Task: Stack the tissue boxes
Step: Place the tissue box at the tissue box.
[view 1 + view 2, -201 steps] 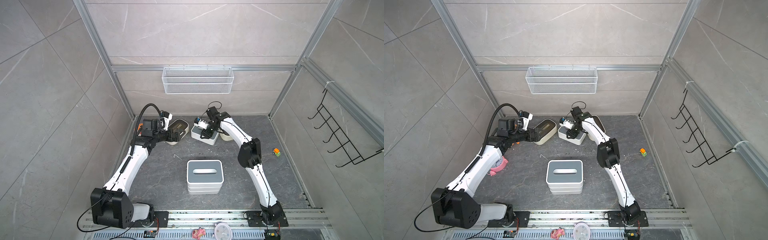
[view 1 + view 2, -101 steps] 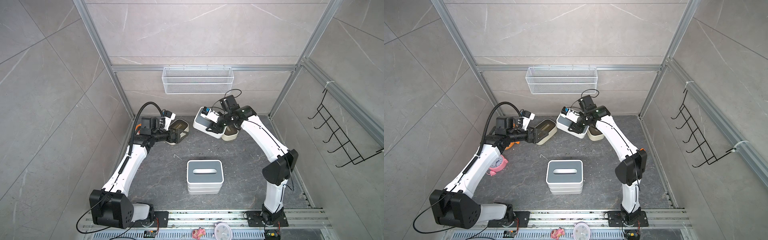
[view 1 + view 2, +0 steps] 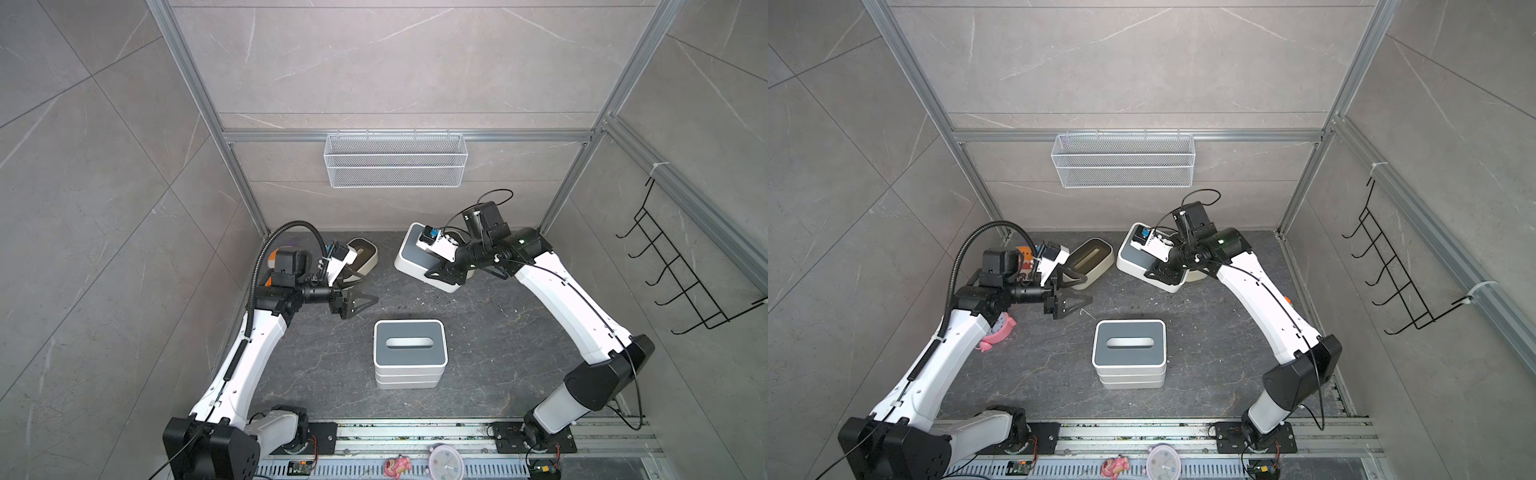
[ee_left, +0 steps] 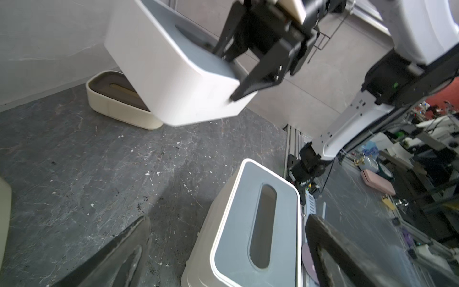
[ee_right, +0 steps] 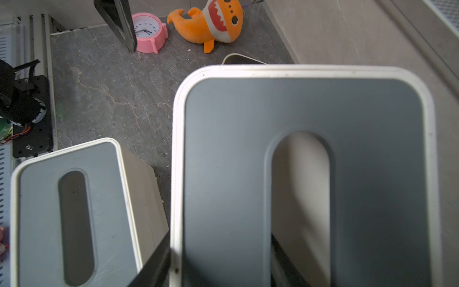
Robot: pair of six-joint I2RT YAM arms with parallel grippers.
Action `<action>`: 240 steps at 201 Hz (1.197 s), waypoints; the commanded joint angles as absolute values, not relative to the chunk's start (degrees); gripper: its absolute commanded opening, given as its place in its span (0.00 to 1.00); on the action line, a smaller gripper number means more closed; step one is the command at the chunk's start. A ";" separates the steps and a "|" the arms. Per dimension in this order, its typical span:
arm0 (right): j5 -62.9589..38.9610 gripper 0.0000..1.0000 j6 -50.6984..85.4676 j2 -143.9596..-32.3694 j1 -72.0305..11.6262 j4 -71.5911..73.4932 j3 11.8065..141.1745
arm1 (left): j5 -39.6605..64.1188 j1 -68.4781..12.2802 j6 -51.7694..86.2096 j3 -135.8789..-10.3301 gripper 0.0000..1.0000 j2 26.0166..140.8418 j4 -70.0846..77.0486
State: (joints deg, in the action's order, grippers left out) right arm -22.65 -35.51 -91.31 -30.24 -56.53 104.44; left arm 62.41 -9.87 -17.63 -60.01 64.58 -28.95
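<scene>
A stack of tissue boxes (image 3: pixel 409 347) (image 3: pixel 1128 349) topped by a grey slotted lid stands mid-floor. My right gripper (image 3: pixel 442 272) (image 3: pixel 1160 272) (image 5: pixel 221 258) is shut on another grey-lidded white box (image 3: pixel 415 259) (image 3: pixel 1136 259) (image 5: pixel 347 111), held tilted off the floor at the back; one finger is in its slot, one outside its wall. A cream box with a dark-brown lid (image 3: pixel 365 253) (image 3: pixel 1090 259) lies back left. A second cream box (image 4: pixel 116 99) sits under the held one. My left gripper (image 3: pixel 357 301) (image 3: pixel 1073 305) (image 4: pixel 226 223) hangs open and holds nothing, left of the stack.
A white wire basket (image 3: pixel 395 160) hangs on the back wall and a black hook rack (image 3: pixel 681 270) on the right wall. A pink clock (image 3: pixel 998 332) (image 5: pixel 147 29) and an orange shark plush (image 5: pixel 208 22) lie by the left wall. Small items sit on the front rail (image 3: pixel 415 432).
My right arm has lifted the grey-lidded box off the back floor and its elbow has swung out to the right. My open left gripper has drawn away from the cream box toward the front.
</scene>
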 commanded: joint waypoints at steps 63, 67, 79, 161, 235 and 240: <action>-21.86 0.37 -32.00 -86.53 -40.46 -70.90 104.31 | 61.08 -9.58 -36.89 -55.07 1.00 55.67 -30.66; -21.67 0.37 -31.79 -86.44 -41.02 -71.07 104.13 | 61.42 -9.50 -37.91 -55.60 1.00 56.11 -32.61; -22.31 0.37 -31.72 -86.31 -42.15 -72.13 104.06 | 64.60 -9.00 -44.17 -57.50 1.00 57.08 -40.13; -21.70 0.37 -30.53 -82.35 -49.46 -69.94 97.96 | 64.27 -5.69 -54.21 -47.92 1.00 49.14 -38.96; -20.77 0.37 -30.07 -83.21 -54.61 -66.91 95.29 | 70.87 -5.81 -61.22 -52.32 0.99 54.37 -48.62; -20.51 0.37 -30.06 -83.44 -54.81 -66.87 95.22 | 71.74 -5.80 -61.89 -53.02 0.98 54.70 -49.79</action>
